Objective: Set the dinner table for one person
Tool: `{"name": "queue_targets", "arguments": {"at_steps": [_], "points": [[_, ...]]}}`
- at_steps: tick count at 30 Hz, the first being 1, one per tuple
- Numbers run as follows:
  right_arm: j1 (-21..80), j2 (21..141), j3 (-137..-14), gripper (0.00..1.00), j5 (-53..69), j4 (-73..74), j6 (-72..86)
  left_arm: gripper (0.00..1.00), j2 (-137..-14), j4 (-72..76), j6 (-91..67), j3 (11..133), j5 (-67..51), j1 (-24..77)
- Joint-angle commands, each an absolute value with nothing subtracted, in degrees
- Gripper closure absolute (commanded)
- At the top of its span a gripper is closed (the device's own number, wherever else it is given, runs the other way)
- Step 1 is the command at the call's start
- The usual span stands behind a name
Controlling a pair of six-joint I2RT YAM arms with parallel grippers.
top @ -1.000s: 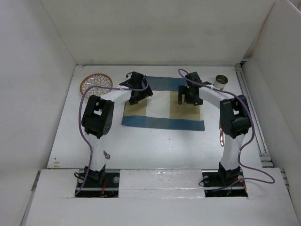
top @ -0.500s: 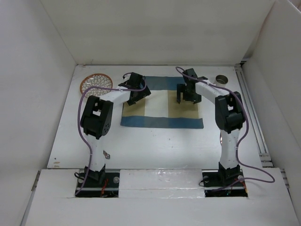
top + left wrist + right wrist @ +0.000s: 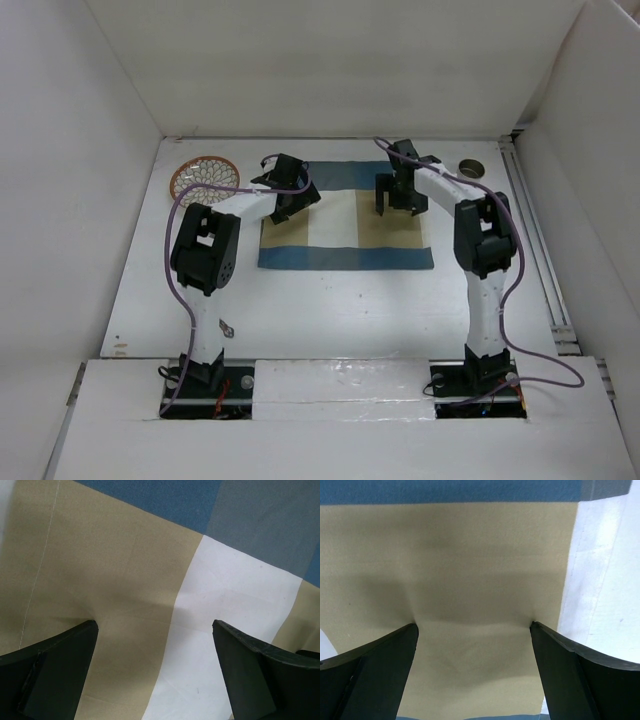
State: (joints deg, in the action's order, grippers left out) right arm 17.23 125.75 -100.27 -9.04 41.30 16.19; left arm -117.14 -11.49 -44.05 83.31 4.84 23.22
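Observation:
The dinner table [image 3: 340, 310] is the large white surface. A blue, tan and white checked cloth mat [image 3: 345, 225] lies flat at its middle far part. My left gripper [image 3: 296, 207] is open, its fingertips down on the mat's left part; in the left wrist view the gripper [image 3: 155, 630] spans tan and white squares of the mat [image 3: 125, 555]. My right gripper [image 3: 396, 208] is open on the mat's right part; in the right wrist view the gripper [image 3: 473, 626] presses the tan cloth [image 3: 470, 555], which puckers at both tips. Neither holds anything.
A round patterned plate [image 3: 204, 177] lies at the far left beside the mat. A small metal cup [image 3: 470, 167] stands at the far right. A small object [image 3: 226, 326] lies near the left arm's base. White panels wall three sides.
The right arm has shifted only slightly with its gripper on the mat. The mat's right side has shifted away, so its near edge now lies straighter. The left gripper has barely moved.

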Motion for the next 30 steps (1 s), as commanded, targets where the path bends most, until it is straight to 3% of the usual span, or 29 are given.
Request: {"name": "queue_targets", "arguments": {"at_steps": [1,9,17,21,30], "points": [[16.52,125.77,-103.10,0.00,-9.58,42.71,15.47,0.00,-115.66,-15.64,-44.56,81.91,4.57,22.76],[16.00,115.94,-95.81,0.00,-9.05,38.68,17.05,0.00,-114.43,-18.98,-42.45,88.84,5.80,22.76],[16.00,109.78,-96.32,0.00,-9.05,37.35,17.05,0.00,-107.59,-18.54,-40.25,93.69,3.87,22.76],[18.36,102.94,-91.51,0.00,-9.75,34.64,17.05,0.00,-103.03,-22.24,-41.39,93.70,10.10,21.54],[25.48,80.52,-71.20,0.00,-8.00,25.84,18.46,0.00,-90.89,-20.48,-49.83,74.99,10.11,-3.06]]}}
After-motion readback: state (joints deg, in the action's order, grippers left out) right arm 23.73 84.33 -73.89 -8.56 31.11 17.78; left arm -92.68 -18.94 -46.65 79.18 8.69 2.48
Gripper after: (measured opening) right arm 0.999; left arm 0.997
